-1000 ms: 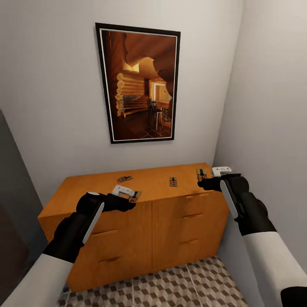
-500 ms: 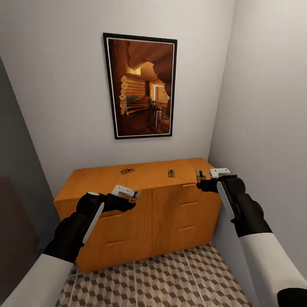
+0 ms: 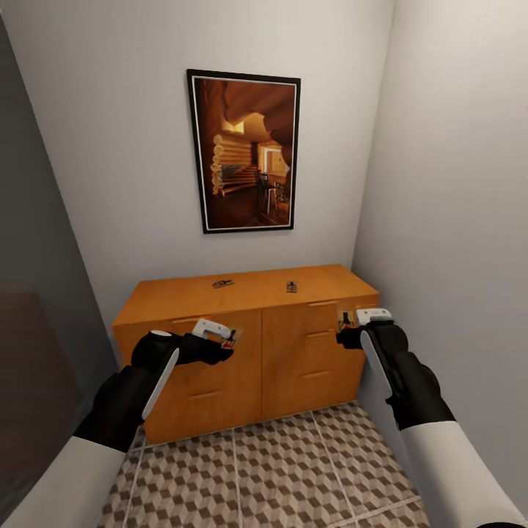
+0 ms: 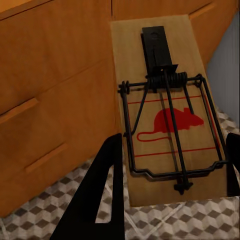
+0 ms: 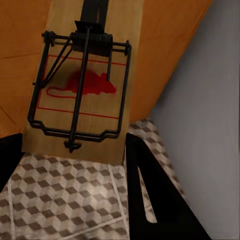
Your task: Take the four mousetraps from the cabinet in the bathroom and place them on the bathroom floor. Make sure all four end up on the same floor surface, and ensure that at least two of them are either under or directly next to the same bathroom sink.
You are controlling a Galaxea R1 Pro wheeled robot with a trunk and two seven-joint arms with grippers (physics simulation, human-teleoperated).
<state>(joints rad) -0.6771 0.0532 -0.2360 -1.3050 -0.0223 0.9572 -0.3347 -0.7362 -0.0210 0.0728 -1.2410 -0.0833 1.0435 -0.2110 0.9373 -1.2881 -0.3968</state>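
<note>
The orange-brown cabinet (image 3: 293,352) stands against the back wall. Two mousetraps lie on its top, one left of the middle (image 3: 222,283) and one right of it (image 3: 292,287). My left gripper (image 3: 226,343) is shut on a third mousetrap (image 3: 232,338), held in the air before the cabinet's left drawers. My right gripper (image 3: 345,331) is shut on a fourth mousetrap (image 3: 345,320) in front of the right drawers. The left wrist view shows its mousetrap (image 4: 170,125) between the black fingers (image 4: 107,190). In the right wrist view the other mousetrap (image 5: 82,90) sits between fingers (image 5: 150,190). Below lies the cube-patterned bathroom floor (image 3: 257,469).
A framed picture (image 3: 246,150) hangs on the wall above the cabinet. A grey wall (image 3: 455,220) runs close along the right, beside my right arm. A dark panel (image 3: 37,308) bounds the left. Floor tiles stretch between me and the cabinet.
The view has pulled back from the cabinet, so more floor shows. Both held mousetraps, earlier over the cabinet's top edge, now hang in front of its drawer fronts.
</note>
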